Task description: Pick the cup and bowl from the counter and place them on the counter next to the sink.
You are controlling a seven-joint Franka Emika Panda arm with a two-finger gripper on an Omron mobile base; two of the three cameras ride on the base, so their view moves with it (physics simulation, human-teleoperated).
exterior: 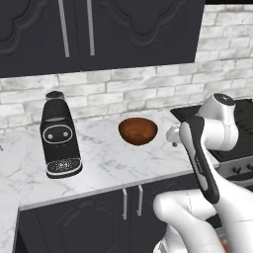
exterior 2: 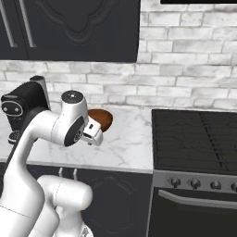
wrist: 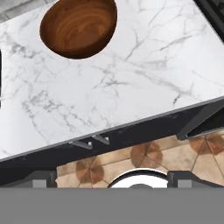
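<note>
The round, shallow, dark reddish-brown wooden-looking bowl (exterior: 138, 131) sits upright on the white marble counter with grey veining (exterior: 106, 163), roughly midway along the slab and nearer the brick wall than the front edge. Its inside shows concentric wood grain in the hand view (wrist: 78, 27), and nothing lies in it. From the right base view only part of its rim and side (exterior 2: 104, 119) shows behind the arm.

To the bowl's left, well apart from it, stands a black coffee machine with a round top knob and a perforated drip tray (exterior: 59, 136). To its right, past a bare stretch of marble, lies the black stovetop with grates (exterior 2: 199, 139), with a row of silver knobs below its front edge. Dark cabinet doors with silver handles (exterior: 132, 201) run beneath the counter, and dark upper cabinets hang above.

The white arm's two-finger gripper (wrist: 112, 180) hangs above the counter's front edge, looking down at marble, cabinet fronts and brown patterned floor tiles (wrist: 144, 157). Its fingers stand fully apart and hold nothing. The arm's wrist (exterior 2: 92, 132) blocks part of the bowl from the right.
</note>
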